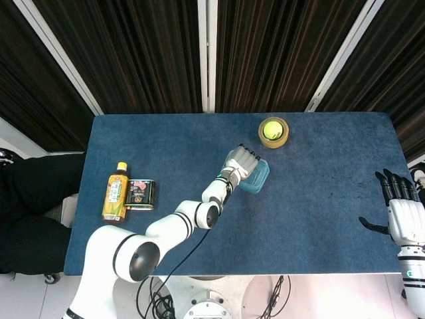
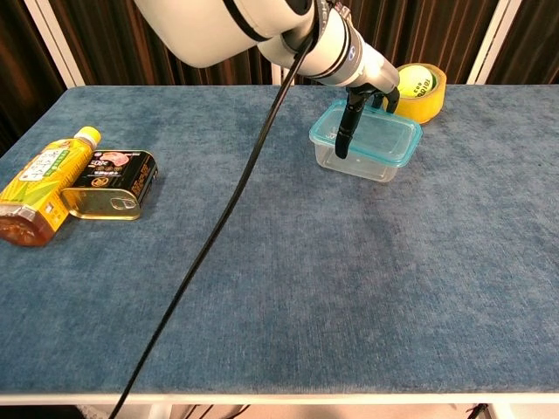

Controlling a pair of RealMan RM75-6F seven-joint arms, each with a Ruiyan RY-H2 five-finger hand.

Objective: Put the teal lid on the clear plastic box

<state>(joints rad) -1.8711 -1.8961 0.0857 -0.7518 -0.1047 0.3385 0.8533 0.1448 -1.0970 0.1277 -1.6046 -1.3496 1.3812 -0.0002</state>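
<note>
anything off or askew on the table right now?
Nothing stands out. The teal lid sits roughly level on the clear plastic box, with the left hand on it. The bottle lies on its side beside the tin, nothing spilled.

Our left arm reaches far forward across the table, forearm stretched out from the near left. Our left hand (image 1: 243, 161) is palm down with fingers bent over the lid (image 2: 384, 135); in the chest view a dark finger (image 2: 347, 131) hangs down at its near left edge, touching it. Our right hand (image 1: 404, 216) sits well apart at the table's right edge, palm down, dark fingers straight and spread, thumb out to the side, holding nothing.
</note>
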